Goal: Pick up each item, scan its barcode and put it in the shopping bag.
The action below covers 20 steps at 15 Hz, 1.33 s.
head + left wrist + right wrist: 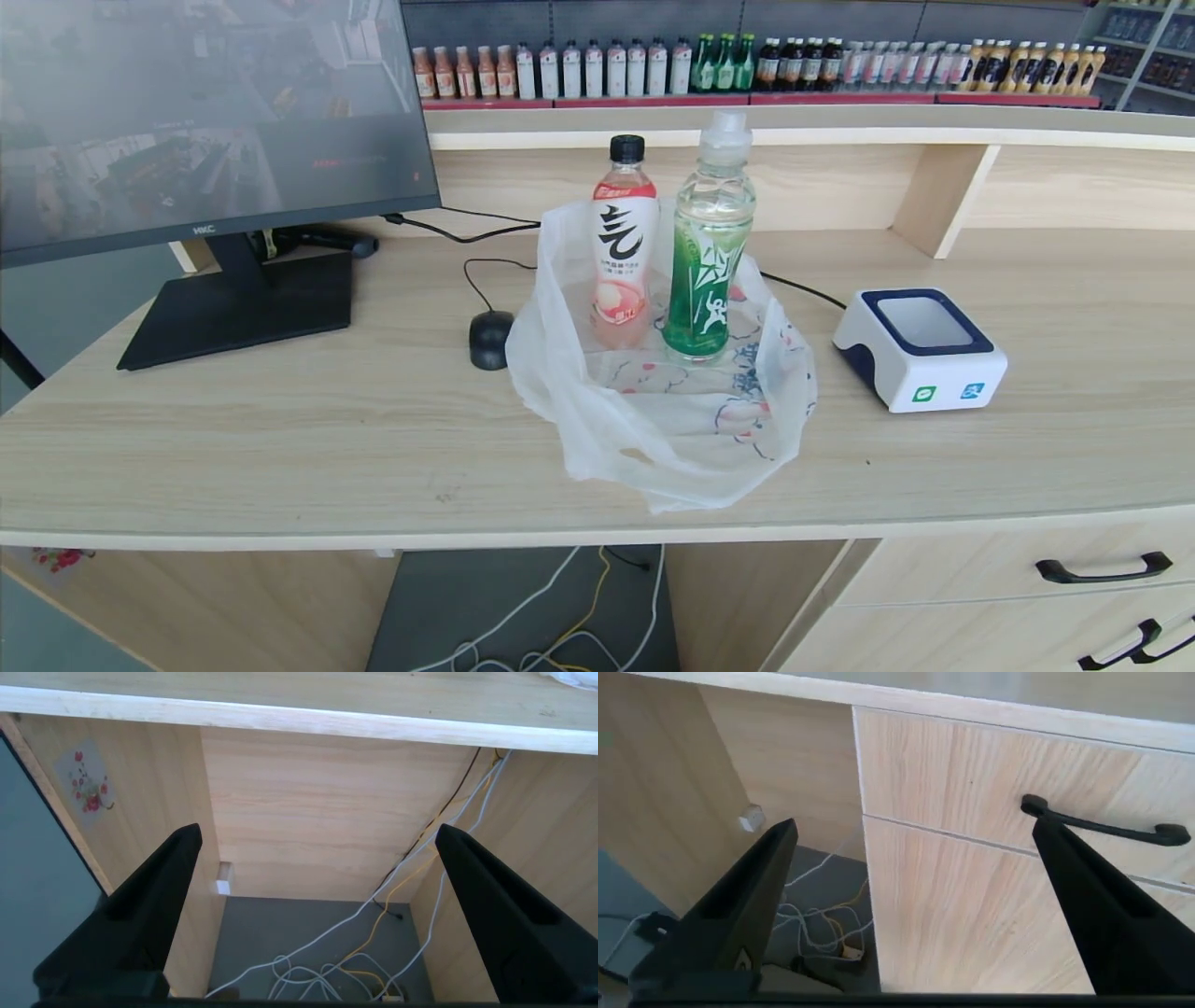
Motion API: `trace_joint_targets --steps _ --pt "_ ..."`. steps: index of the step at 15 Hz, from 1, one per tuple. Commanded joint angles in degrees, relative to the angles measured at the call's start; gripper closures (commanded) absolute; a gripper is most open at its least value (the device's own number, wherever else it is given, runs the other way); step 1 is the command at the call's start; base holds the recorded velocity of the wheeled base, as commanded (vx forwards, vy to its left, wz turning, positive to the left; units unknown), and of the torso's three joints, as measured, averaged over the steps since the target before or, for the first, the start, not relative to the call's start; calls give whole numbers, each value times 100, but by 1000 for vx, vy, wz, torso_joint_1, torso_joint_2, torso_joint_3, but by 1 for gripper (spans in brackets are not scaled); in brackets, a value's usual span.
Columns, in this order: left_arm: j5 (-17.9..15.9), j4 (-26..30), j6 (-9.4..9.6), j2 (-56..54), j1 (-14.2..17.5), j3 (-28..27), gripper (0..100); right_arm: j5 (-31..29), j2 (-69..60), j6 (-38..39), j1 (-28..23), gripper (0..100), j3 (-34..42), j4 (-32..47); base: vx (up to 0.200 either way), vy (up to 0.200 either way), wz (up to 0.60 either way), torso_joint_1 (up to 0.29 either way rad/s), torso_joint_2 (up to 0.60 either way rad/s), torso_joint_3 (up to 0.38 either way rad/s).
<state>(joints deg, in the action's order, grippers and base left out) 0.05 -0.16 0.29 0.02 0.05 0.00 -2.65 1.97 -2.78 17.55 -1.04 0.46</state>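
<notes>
Head view gives me the white shopping bag (579, 392) on the counter (280, 439), the pink bottle (623, 252) and the green bottle (709, 257) standing upright inside it, the scanner (920, 350) near the bag on its right. Lower than the bag, my left gripper (318, 835) faces the recess (327, 793) under the counter, my right gripper (915, 826) the drawers (990, 793), both with fingers spread wide.

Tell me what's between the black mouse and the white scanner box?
In the head view, the white shopping bag lies between mouse and scanner, with pink bottle and green bottle standing in it.
</notes>
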Motion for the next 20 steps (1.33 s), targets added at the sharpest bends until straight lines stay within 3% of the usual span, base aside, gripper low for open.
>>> trace_joint_targets --steps 1,4,9,11,20 --pt "4 -2 -3 -2 4 0 0 -105 312 146 -253 0 77 -38 0 0 0 0 0 0" --pt "4 -2 -12 -2 4 0 0 -87 646 199 -1325 0 86 -38 0 0 0 0 0 0" --pt "4 -2 -3 -2 4 0 0 36 312 -47 -1351 0 86 -29 0 0 0 0 0 0" --pt "4 -2 -3 -2 4 0 0 36 286 -47 -1949 0 86 -29 0 0 0 0 0 0" --pt "4 -2 -20 -2 4 0 0 62 -197 111 -1703 0 86 -29 0 0 0 0 0 0"
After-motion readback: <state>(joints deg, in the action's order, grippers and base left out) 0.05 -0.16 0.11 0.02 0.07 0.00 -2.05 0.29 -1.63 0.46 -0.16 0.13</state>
